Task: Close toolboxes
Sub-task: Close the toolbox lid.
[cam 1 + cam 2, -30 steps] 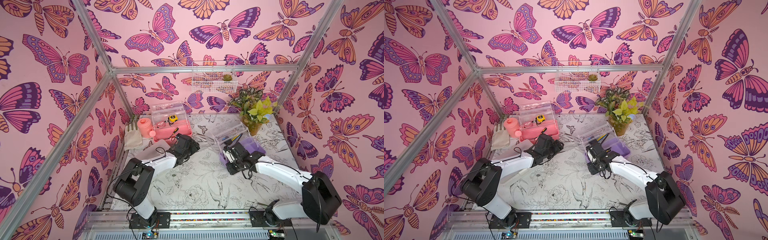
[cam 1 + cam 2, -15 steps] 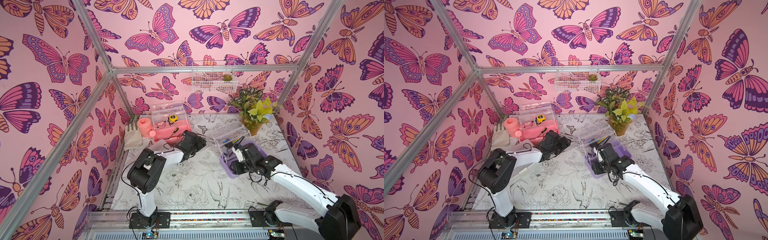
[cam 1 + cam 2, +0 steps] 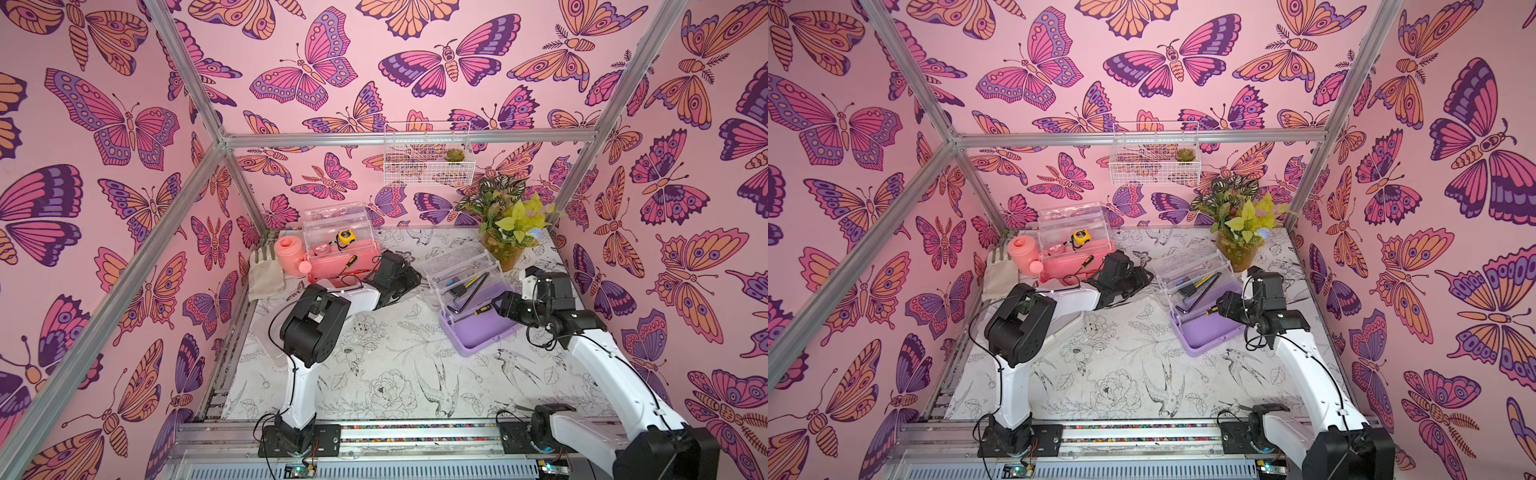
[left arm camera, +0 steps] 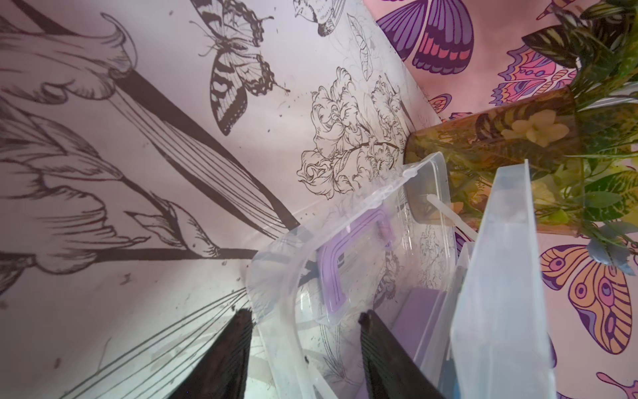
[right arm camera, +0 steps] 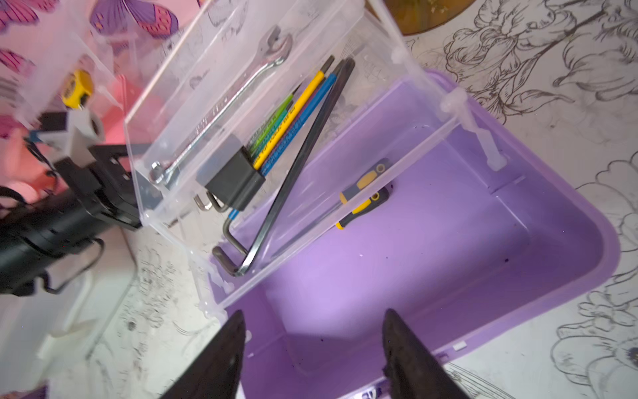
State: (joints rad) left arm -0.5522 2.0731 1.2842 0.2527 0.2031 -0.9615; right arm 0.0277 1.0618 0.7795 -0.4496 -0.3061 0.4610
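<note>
Purple toolbox [image 3: 478, 332] at approx 2 o'clock of worktop [image 3: 395, 374] centre, open. Clear tray w/ wrench and hex keys raised over the rear half of the base. Clear lid [image 4: 345, 276] w/ purple handle tipped back on the 12 o'clock side, toward the plant pot [image 3: 505, 253]. Long axis judged approx 8–2 o'clock in both top views.

Left claw [image 4: 303, 314] at the box's 9 o'clock short end, so lid lies at approx 3 o'clock from it. Left arm clearly the nearer to the lid. Jaws part-way apart, lid's curved rim running between them in the left wrist view. Gap visible beside the rim. Actual contact: can't tell. Nothing clamped as far as visible.

Right claw [image 5: 314, 312] at the box's 4 o'clock side, hovering over the bare purple base near its front edge. Jaws wide apart, empty, touching nothing visible.

Judgement: lid needs swinging over from 12 toward 6 o'clock, tray folding down under it. Left claw best placed for that. Right claw over the base sits in the lid's path, prob. needs to clear out or steady the base from outside.

Pink toolbox [image 3: 345, 266] at 11 o'clock, lid up too. White toolbox [image 3: 270, 345] at 8 o'clock, mostly under left arm, lid state can't tell.
</note>
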